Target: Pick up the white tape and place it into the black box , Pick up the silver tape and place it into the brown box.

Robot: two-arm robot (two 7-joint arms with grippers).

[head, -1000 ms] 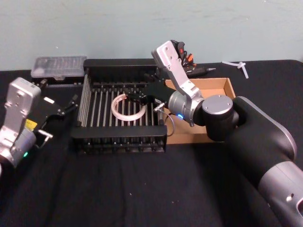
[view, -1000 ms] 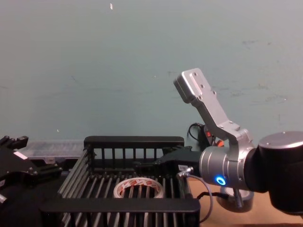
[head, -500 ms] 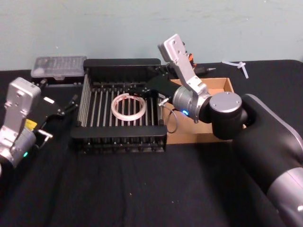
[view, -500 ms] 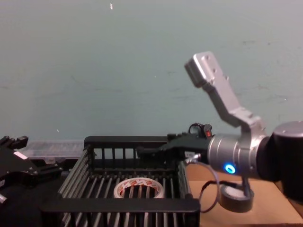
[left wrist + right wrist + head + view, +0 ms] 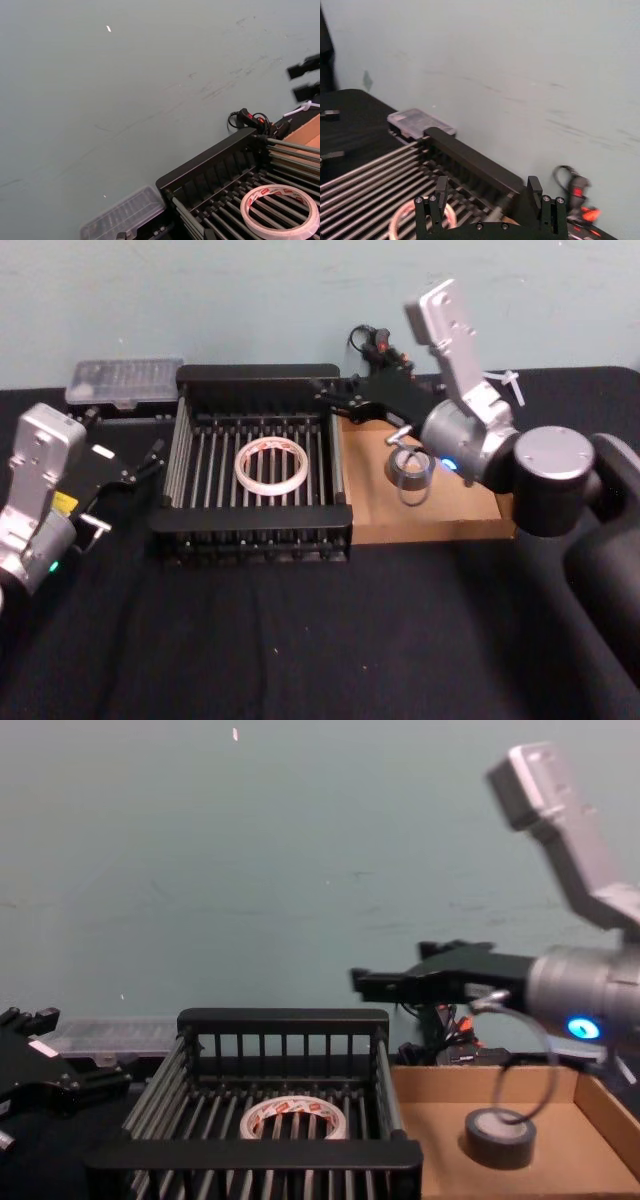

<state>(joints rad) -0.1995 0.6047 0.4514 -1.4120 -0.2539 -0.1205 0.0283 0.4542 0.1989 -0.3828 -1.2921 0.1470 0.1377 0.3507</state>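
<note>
The white tape point(image 5: 270, 464) is lying flat on the bars inside the black box point(image 5: 258, 375), and the silver tape point(image 5: 409, 469) is sitting in the brown box point(image 5: 480, 522). Both placements are judged done, so nothing is being left but parking. The right gripper point(image 5: 327, 398) is being lifted away from above the boxes' shared edge, fingers apart and empty. The left gripper point(image 5: 150, 458) is being kept parked beside the crate, jaws open.

A clear plastic case point(image 5: 124, 381) is seen at the tabletop's point(image 5: 250, 640) far left edge; a white plastic piece point(image 5: 508, 379) lies far right.
</note>
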